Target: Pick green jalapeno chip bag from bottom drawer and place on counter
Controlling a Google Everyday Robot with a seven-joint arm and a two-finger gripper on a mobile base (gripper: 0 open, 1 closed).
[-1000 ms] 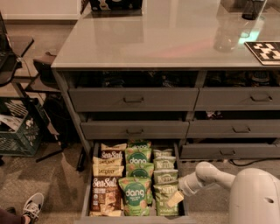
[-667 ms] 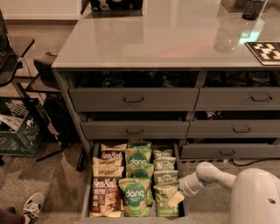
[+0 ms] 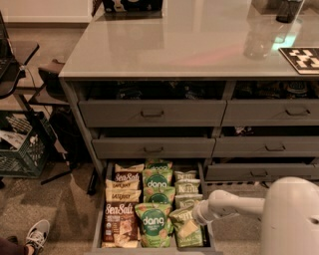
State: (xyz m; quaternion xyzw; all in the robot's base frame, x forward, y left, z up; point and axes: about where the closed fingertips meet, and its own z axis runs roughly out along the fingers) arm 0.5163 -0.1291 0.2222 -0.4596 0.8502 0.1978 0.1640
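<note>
The bottom drawer [image 3: 98, 219] is pulled out at the foot of the grey cabinet and is full of snack bags. The pale olive-green jalapeno chip bags form its right column; the front one [image 3: 187, 230] lies tilted at the front right corner, with others [image 3: 187, 188] behind it. My gripper [image 3: 197, 217] reaches in from the right on a white arm [image 3: 234, 204] and sits at the upper right edge of that front bag. The glossy grey counter [image 3: 189, 45] is above.
Bright green dang bags [image 3: 153, 224] fill the middle column and brown Sea Salt bags [image 3: 119, 219] the left. On the counter stand a clear bottle [image 3: 256, 42], a checkered tag [image 3: 301, 59] and a black box [image 3: 132, 5]. A dark green crate [image 3: 20, 149] and a shoe [image 3: 37, 234] are at the left.
My gripper has moved slightly left, closer onto the front right jalapeno bag. That bag has shifted and tilted slightly; the other bags and the drawer have not visibly moved.
</note>
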